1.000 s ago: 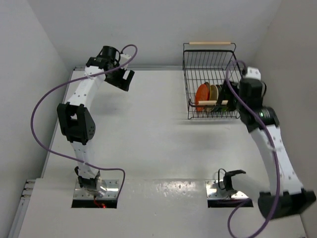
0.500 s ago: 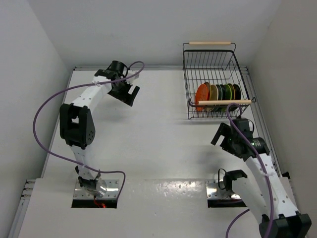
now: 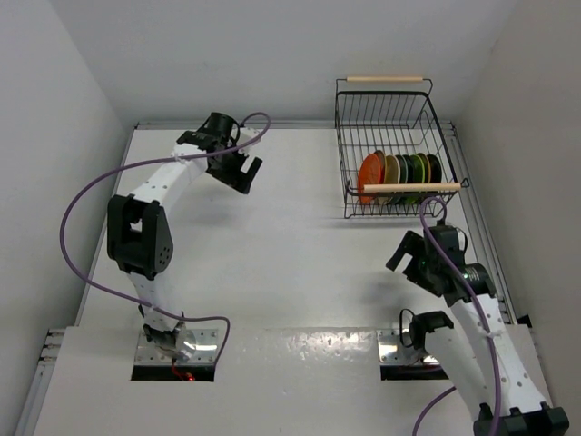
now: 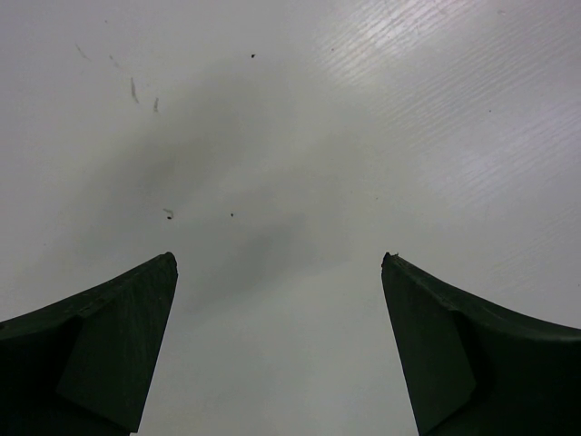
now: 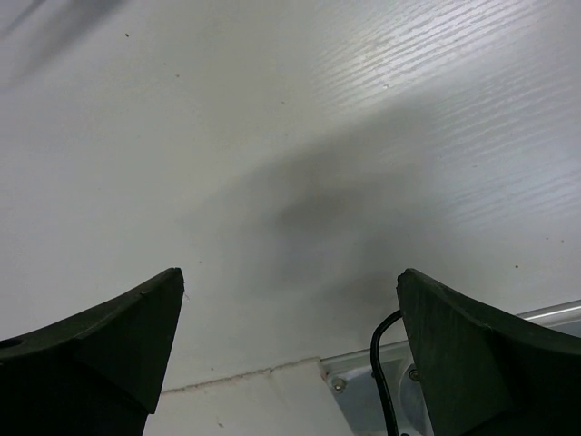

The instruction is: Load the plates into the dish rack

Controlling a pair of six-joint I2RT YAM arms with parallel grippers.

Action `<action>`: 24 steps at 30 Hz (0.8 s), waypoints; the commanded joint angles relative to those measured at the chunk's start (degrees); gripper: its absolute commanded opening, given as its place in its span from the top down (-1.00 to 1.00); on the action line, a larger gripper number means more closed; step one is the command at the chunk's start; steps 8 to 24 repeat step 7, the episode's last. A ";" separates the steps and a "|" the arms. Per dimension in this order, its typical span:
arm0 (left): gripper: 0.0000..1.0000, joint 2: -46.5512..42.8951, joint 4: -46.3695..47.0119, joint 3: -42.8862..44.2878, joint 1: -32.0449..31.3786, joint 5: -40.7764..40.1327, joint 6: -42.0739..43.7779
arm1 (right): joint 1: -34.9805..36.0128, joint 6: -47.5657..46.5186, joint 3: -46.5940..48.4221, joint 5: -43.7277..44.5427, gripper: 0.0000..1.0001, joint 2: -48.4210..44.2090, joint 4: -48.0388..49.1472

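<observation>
Top external: right gripper (image 3: 402, 252), apart, now clear of dish rack (image 3: 386, 104); left gripper (image 3: 250, 175) apart.

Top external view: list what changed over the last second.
The right gripper withdrew from the dish rack toward its base and now hangs open and empty over the table. The left gripper, also open, shifted slightly right and nearer. The dish rack and the plates standing in it stayed put.

White table (image 3: 290, 245) with faint specks; plain pale walls (image 3: 272, 54) around
</observation>
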 commanded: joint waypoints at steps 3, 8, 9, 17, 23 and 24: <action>-1.00 -1.80 1.72 -0.51 -0.53 1.21 -1.12 | 0.10 0.89 -0.87 0.03 -1.00 -2.47 -0.02; -1.00 -1.80 1.72 -0.51 -0.53 1.21 -1.12 | 0.18 0.98 -1.57 -0.06 -1.00 -3.62 1.12; -1.00 -1.80 1.72 -0.51 -0.53 1.21 -1.12 | 0.18 0.98 -1.57 -0.06 -1.00 -3.62 1.12; -1.00 -1.80 1.72 -0.51 -0.53 1.21 -1.12 | 0.18 0.98 -1.57 -0.06 -1.00 -3.62 1.12; -1.00 -1.80 1.72 -0.51 -0.53 1.21 -1.12 | 0.18 0.98 -1.57 -0.06 -1.00 -3.62 1.12; -1.00 -1.80 1.72 -0.51 -0.53 1.21 -1.12 | 0.18 0.98 -1.57 -0.06 -1.00 -3.62 1.12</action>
